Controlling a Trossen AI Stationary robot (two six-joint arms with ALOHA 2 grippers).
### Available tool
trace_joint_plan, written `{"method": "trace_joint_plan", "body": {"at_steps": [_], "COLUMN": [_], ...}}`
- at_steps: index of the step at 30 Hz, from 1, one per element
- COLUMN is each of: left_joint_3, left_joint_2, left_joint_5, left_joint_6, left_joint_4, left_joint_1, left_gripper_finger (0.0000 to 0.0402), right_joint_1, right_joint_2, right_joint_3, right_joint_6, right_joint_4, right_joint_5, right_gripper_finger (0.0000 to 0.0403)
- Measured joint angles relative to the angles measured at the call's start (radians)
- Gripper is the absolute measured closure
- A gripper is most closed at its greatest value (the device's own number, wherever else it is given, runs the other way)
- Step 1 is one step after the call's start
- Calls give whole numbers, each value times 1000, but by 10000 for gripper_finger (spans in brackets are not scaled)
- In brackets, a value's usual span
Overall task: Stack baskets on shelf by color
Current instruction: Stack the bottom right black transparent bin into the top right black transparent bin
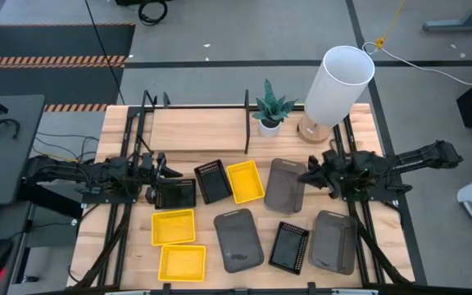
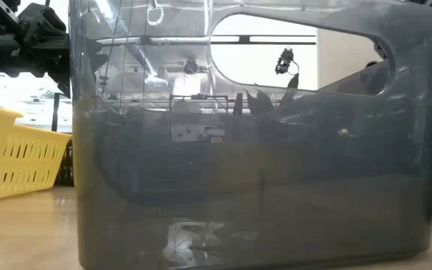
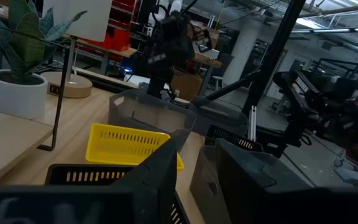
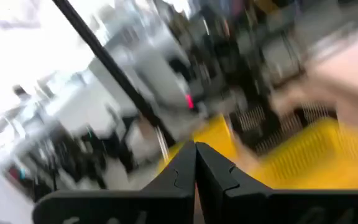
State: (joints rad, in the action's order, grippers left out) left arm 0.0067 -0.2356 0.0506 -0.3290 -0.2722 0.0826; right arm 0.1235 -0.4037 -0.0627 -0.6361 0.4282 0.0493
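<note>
- Pincer on my left sits at a black basket; grip unclear.
- Right pincer is pressed shut, beside a grey basket.
- Low view shows mostly a grey basket wall.

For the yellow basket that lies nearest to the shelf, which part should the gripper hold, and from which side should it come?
Probably best is a thin side wall of the yellow basket, taken from above with one finger inside and one outside. It lies open side up. Its far short edge, toward the shelf, looks freest; a black basket and a grey basket crowd its long sides.
</note>
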Motion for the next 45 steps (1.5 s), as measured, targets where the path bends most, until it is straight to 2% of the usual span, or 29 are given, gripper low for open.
{"method": "trace_joint_plan", "body": {"at_steps": [5, 10, 17, 20, 24, 30, 37, 41, 45], "left_joint_3": [0, 0, 0, 0, 0, 0, 0, 0, 0], "left_joint_2": [0, 0, 0, 0, 0, 0, 0, 0, 0], "left_joint_5": [0, 0, 0, 0, 0, 0, 0, 0, 0], "left_joint_6": [0, 0, 0, 0, 0, 0, 0, 0, 0], "left_joint_4": [0, 0, 0, 0, -1, 0, 0, 0, 0], "left_joint_1": [0, 0, 0, 0, 0, 0, 0, 0, 0], "left_gripper_finger": [285, 285, 285, 285, 285, 285, 285, 285, 285], "right_joint_1": [34, 97, 187, 210, 234, 257, 288, 301, 313], "right_joint_2": [-111, -237, -408, -479, -563, -666, -748, -792, -834], "right_joint_3": [-161, -304, -521, -600, -660, -704, -725, -725, -725], "right_joint_6": [-22, -51, -84, -93, -94, -95, -95, -94, -86], "right_joint_4": [-378, -642, -1076, -1277, -1447, -1593, -1647, -1647, -1646], "right_joint_5": [1, -14, -90, -70, -19, 117, 178, 210, 214], "right_gripper_finger": [398, 398, 398, 396, 372, 300, 224, 200, 197]}}
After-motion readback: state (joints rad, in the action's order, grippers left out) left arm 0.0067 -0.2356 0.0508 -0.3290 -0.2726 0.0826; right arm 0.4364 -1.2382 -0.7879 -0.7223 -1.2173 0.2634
